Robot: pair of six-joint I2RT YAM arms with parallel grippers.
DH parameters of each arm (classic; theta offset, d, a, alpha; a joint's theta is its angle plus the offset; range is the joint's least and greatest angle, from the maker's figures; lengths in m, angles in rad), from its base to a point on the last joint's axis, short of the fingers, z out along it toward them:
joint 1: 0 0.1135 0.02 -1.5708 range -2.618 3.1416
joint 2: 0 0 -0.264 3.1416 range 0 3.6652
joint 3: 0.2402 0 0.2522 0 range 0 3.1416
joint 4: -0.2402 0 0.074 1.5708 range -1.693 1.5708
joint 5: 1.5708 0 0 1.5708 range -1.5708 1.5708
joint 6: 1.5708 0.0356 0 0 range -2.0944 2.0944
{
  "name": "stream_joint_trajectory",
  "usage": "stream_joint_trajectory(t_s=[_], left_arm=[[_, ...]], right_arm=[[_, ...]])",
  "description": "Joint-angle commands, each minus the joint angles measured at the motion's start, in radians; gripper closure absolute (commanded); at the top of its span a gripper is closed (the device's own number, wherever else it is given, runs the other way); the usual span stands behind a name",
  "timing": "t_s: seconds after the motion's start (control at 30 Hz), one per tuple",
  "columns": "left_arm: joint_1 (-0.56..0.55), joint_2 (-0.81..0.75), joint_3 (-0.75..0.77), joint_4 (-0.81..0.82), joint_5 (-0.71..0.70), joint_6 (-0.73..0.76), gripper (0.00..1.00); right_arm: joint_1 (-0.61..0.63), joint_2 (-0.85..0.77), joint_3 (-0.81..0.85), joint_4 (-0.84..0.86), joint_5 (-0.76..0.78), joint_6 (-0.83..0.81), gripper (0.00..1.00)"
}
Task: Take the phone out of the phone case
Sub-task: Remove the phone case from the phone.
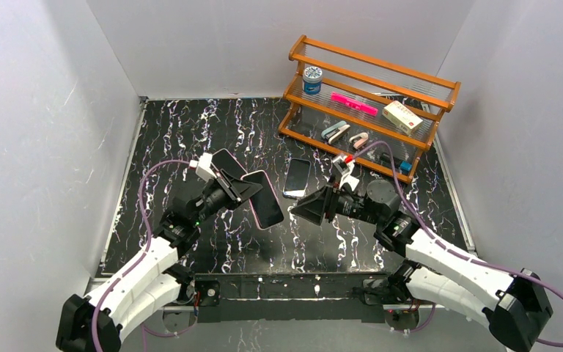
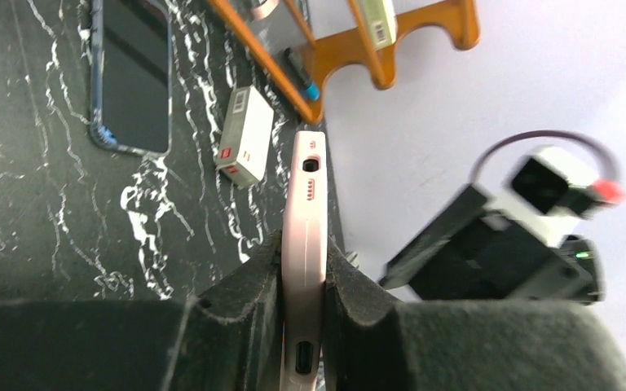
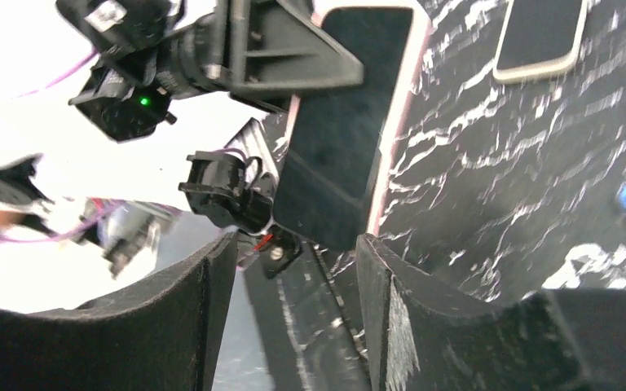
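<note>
Above the middle of the black, white-veined table (image 1: 190,121), the pink phone case (image 2: 303,216) hangs tilted and clear of the surface. Bare table lies open toward the near edge. White walls (image 1: 44,110) close off the left, back and right sides. A wooden rack (image 1: 372,71) with clear shelves fills the back right corner. A second phone (image 1: 297,177) lies flat on the table between the rack and the raised case, near both grippers. In the left wrist view a small white box (image 2: 244,134) with red labels lies near the rack's lowest rail.

The case is a thin, smooth slab with rounded corners, and its narrow side shows small openings and a short row of holes. The phone (image 3: 350,122) sits inside it, its dark glossy screen framed by the pink rim. The gripper fingers are matte black wedges with a slightly grainy surface.

The left gripper (image 1: 249,187) is clamped on the phone case, one finger pressed against each broad face. The right gripper (image 1: 300,208) faces it from the right with its fingers spread apart and holds nothing. Its tips are just beside the free end of the case, which shows beyond the gap between them in the right wrist view.
</note>
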Motion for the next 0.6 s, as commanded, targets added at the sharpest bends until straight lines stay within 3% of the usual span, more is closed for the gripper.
stream_joint_trajectory(t_s=[0.0, 0.1, 0.23, 0.57], left_arm=[[0.005, -0.059, -0.002, 0.14, -0.052, -0.067, 1.0], [0.005, -0.065, -0.013, 0.16, -0.057, -0.085, 1.0], [0.005, -0.056, -0.019, 0.178, -0.048, -0.098, 1.0], [0.005, -0.045, -0.033, 0.244, -0.022, -0.145, 1.0]], right_arm=[[0.002, -0.02, -0.103, 0.128, 0.109, 0.42, 0.38], [0.009, -0.02, -0.15, 0.188, 0.109, 0.516, 0.42], [0.023, -0.015, -0.166, 0.225, 0.114, 0.569, 0.36], [0.067, 0.102, -0.161, 0.389, 0.107, 0.628, 0.47]])
